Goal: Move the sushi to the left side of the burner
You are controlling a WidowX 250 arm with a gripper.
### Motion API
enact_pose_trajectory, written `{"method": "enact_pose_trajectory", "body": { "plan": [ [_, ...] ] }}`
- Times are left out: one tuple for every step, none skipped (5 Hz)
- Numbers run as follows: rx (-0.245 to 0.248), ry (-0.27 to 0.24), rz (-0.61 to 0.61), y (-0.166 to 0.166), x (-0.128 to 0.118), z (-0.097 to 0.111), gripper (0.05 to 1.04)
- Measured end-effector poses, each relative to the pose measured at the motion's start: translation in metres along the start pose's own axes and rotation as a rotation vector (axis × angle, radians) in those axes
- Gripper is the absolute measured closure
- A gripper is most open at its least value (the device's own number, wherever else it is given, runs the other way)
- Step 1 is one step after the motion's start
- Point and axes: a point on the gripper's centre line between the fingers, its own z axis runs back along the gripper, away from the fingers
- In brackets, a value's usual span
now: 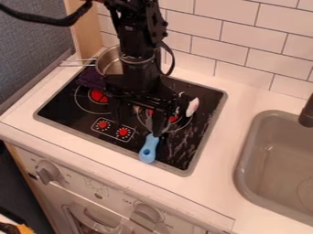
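Observation:
The gripper (139,119) hangs low over the middle of the black stove top, its two dark fingers apart, so it is open. To its right, a small white piece with a dark side, which looks like the sushi (192,107), lies at the right edge of the right burner (173,119). A gap separates it from the fingers. The left burner (98,96) has a red centre and is partly covered by the arm. A blue-handled utensil (148,148) lies just in front of the gripper, and its far end is hidden near the right finger.
A metal pot (109,61) stands at the back left behind the arm, beside a dark purple cloth (90,78). The tiled wall (235,51) rises behind the stove. A grey sink (269,169) with a dark faucet (307,113) is on the right.

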Motion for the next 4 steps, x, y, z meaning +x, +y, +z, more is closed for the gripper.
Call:
{"method": "enact_pose_trajectory", "body": {
  "plan": [
    [0.003, 0.029, 0.006, 0.000, -0.002, -0.007, 0.083],
    [0.025, 0.029, -0.007, -0.007, 0.022, -0.009, 0.083],
    [0.052, 0.023, -0.014, -0.016, 0.052, -0.012, 0.083],
    [0.056, 0.026, -0.020, -0.025, 0.073, -0.020, 0.083]
  ]
}}
